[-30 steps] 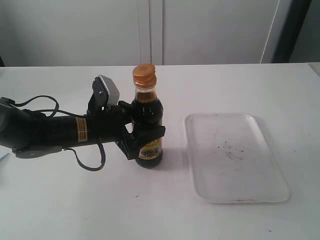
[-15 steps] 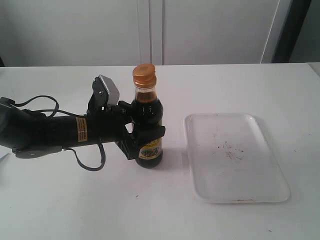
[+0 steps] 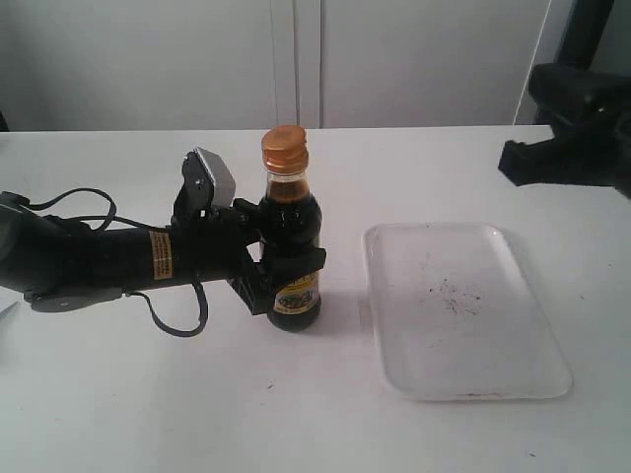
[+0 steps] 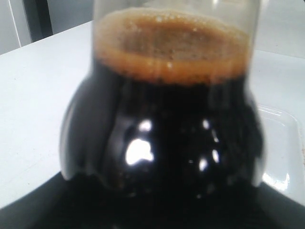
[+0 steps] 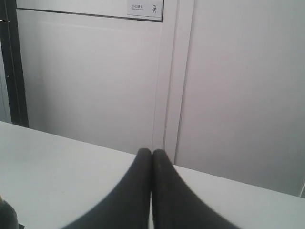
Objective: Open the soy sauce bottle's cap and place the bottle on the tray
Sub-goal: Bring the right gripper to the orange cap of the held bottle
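Note:
The soy sauce bottle [image 3: 293, 246] stands upright on the white table, its golden-orange cap [image 3: 284, 149] closed on top. My left gripper [image 3: 288, 258] reaches in from the left and is shut on the bottle's body above the yellow label. In the left wrist view the dark bottle [image 4: 162, 119] fills the picture. The white tray [image 3: 458, 307] lies flat to the right of the bottle, bare but for dark specks. My right gripper [image 5: 152, 153] is shut with nothing between its fingers; its arm [image 3: 577, 123] shows at the upper right, high above the table.
A black cable [image 3: 177, 320] loops under the left arm onto the table. A white wall with panel seams [image 3: 306, 59] stands behind the table's far edge.
The right arm has come into the exterior view at the upper right. The left gripper and the bottle have not moved.

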Controlling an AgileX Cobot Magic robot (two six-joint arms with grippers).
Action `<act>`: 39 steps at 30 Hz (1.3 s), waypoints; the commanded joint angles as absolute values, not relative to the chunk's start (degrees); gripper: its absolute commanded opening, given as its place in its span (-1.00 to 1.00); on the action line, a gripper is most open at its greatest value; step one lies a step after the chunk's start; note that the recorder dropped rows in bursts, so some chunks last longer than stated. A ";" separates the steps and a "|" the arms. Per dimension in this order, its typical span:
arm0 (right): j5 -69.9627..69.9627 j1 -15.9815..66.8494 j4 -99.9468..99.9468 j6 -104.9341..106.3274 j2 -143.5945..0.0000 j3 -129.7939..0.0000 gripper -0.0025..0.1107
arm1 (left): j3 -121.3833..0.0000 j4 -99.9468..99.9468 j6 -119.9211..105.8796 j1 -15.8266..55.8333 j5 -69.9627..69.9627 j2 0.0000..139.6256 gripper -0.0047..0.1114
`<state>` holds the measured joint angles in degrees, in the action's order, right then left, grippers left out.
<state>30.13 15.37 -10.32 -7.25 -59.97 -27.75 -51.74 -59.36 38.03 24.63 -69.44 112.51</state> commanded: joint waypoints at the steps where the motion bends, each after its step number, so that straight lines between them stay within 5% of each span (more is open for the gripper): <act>1: 37.29 20.18 0.00 2.50 -63.20 -24.95 -0.96 | -52.00 -59.16 38.13 24.87 -69.96 112.42 -0.91; 13: 53.21 30.17 10.56 22.38 -74.87 -21.16 -0.96 | -52.00 -59.16 38.13 24.87 -69.96 112.42 -0.91; 32: 51.62 40.96 22.61 70.34 -87.36 -32.60 -0.96 | -52.00 -59.16 38.13 24.87 -69.96 112.42 -0.91; 39: 50.56 42.21 24.00 70.60 -89.65 -36.58 -0.96 | -52.00 -59.16 38.13 24.87 -69.96 112.42 -0.91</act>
